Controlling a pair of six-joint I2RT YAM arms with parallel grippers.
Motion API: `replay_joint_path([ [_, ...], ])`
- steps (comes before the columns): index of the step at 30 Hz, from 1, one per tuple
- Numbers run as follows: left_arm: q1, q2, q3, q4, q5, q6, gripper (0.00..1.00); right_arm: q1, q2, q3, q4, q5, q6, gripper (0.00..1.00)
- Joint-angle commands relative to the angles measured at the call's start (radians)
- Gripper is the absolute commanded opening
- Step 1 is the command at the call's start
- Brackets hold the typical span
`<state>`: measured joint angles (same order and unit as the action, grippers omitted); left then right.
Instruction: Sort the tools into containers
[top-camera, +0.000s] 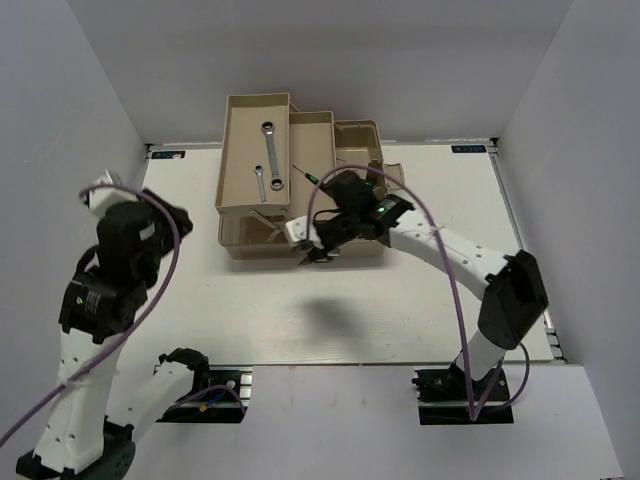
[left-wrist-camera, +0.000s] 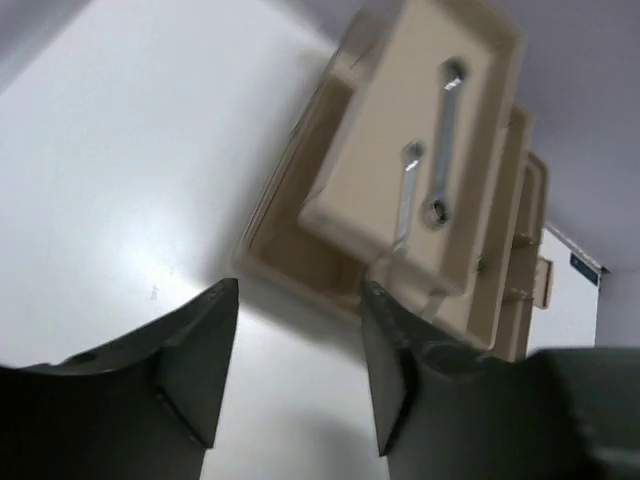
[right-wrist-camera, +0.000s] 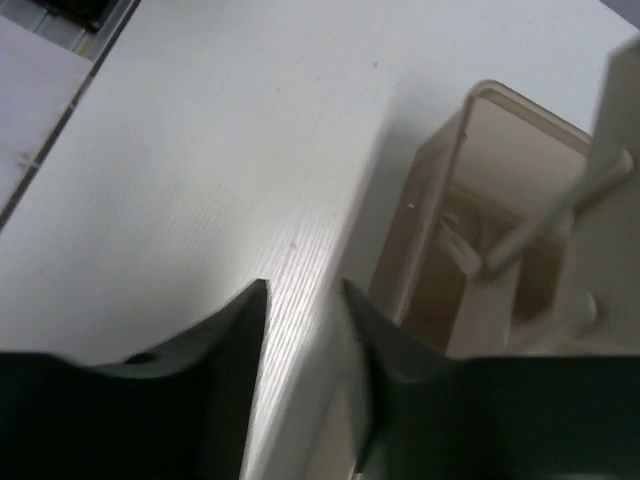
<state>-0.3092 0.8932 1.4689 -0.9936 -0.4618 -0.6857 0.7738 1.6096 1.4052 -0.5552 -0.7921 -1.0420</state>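
Observation:
The beige fold-out toolbox (top-camera: 262, 245) stands at the back middle of the table. Its raised left tray (top-camera: 232, 150) holds a long silver wrench (top-camera: 271, 150) and a short one (top-camera: 260, 185). A thin screwdriver (top-camera: 305, 173) lies in the middle tray, its handle partly hidden by my right arm. My right gripper (top-camera: 310, 256) hovers over the toolbox's front edge, open and holding nothing (right-wrist-camera: 303, 283). My left gripper (top-camera: 178, 215) is raised at the left, apart from the box, open and holding nothing (left-wrist-camera: 300, 285). Both wrenches (left-wrist-camera: 445, 130) (left-wrist-camera: 407, 190) show in its view.
The toolbox's lower compartment (right-wrist-camera: 440, 270) with its pale hinge bars lies left of the right fingers. White walls close in the table (top-camera: 400, 310) on three sides. Both arm bases are bolted at the near edge.

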Motion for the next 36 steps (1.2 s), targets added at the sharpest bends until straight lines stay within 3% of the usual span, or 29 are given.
replay_joint_path([
  [1, 0.002, -0.063, -0.186, -0.171, -0.040, -0.221, 0.64, 0.102, 0.065, 0.084, 0.159, 0.132, 0.013, 0.46],
  [2, 0.002, -0.132, -0.275, -0.180, -0.025, -0.274, 0.70, 0.116, 0.096, 0.089, 0.190, 0.170, 0.035, 0.51],
  [7, -0.008, -0.287, -0.494, -0.198, 0.029, -0.385, 0.72, 0.223, 0.168, 0.100, 0.385, 0.400, 0.068, 0.59],
  [14, -0.008, -0.342, -0.542, -0.249, 0.041, -0.411, 0.73, 0.283, 0.364, 0.250, 0.469, 0.626, 0.085, 0.59],
  [23, -0.008, -0.390, -0.659, -0.263, 0.087, -0.445, 0.73, 0.306, 0.613, 0.498, 0.287, 0.778, 0.065, 0.59],
  [25, -0.008, -0.390, -0.695, -0.228, 0.113, -0.445, 0.73, 0.306, 0.630, 0.509, 0.262, 0.818, 0.057, 0.56],
  [28, -0.008, -0.390, -0.762, -0.176, 0.161, -0.445, 0.73, 0.305, 0.648, 0.509, 0.225, 0.835, 0.066, 0.38],
  [29, -0.008, -0.390, -0.780, -0.160, 0.173, -0.445, 0.73, 0.305, 0.639, 0.508, 0.213, 0.826, 0.080, 0.16],
  [30, -0.008, -0.390, -0.821, -0.127, 0.202, -0.454, 0.73, 0.303, 0.632, 0.499, 0.193, 0.812, 0.091, 0.04],
  [31, -0.008, -0.390, -0.840, -0.107, 0.216, -0.454, 0.72, 0.300, 0.613, 0.485, 0.189, 0.808, 0.109, 0.00],
  [36, 0.001, -0.378, -0.936, 0.004, 0.279, -0.485, 0.71, 0.294, 0.494, 0.457, 0.167, 0.803, 0.221, 0.00],
])
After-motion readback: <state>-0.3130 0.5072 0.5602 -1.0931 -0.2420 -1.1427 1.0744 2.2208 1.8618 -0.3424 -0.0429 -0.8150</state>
